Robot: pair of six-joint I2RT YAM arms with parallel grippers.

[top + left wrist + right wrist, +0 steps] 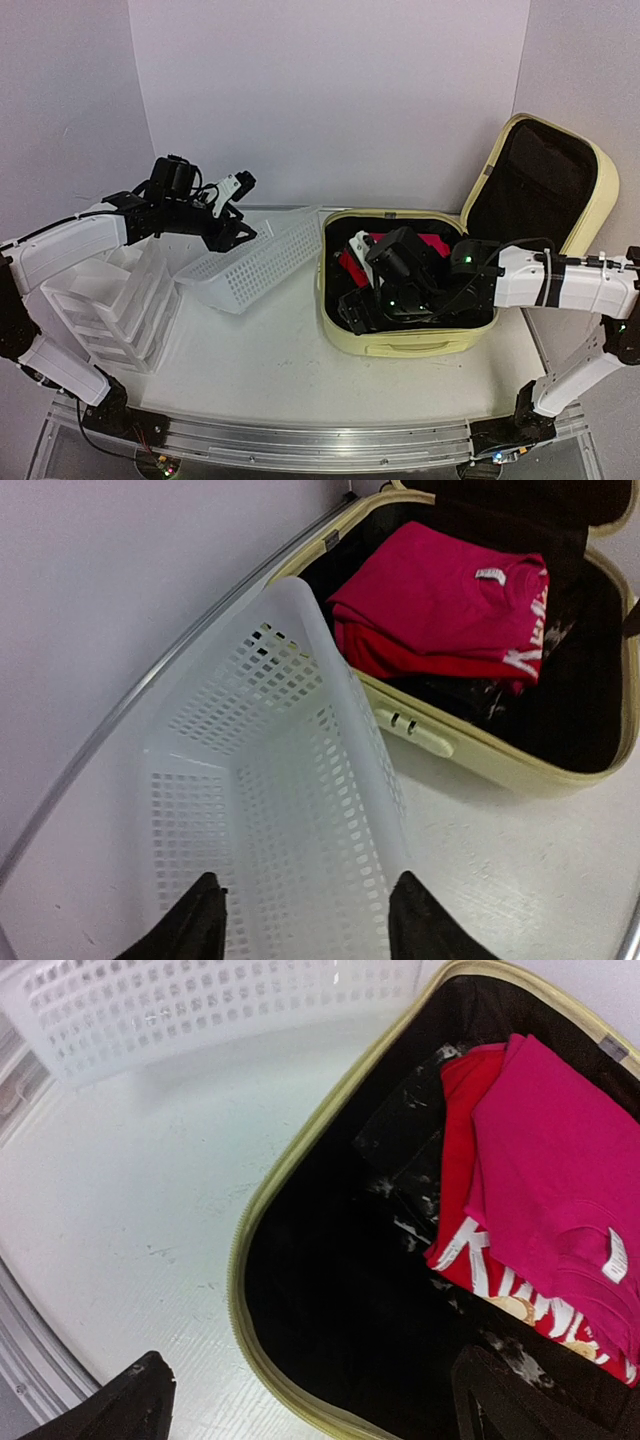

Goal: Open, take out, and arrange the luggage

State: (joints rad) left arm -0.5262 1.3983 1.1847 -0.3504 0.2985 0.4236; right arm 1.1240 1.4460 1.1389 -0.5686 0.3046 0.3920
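Luggage (400,345) sits right of centre on the table, lid thrown back toward the right wall. That makes my right gripper (310,1400) the near one: it hangs over the case's left side, fingers spread wide, holding nothing. A folded pink shirt (560,1160) lies on a red shirt (455,1150), just ahead and off to the right in the wrist view, its long edge slanting away from me. My left gripper (312,920), also spread and empty, is over the white mesh basket (250,740) beside the case.
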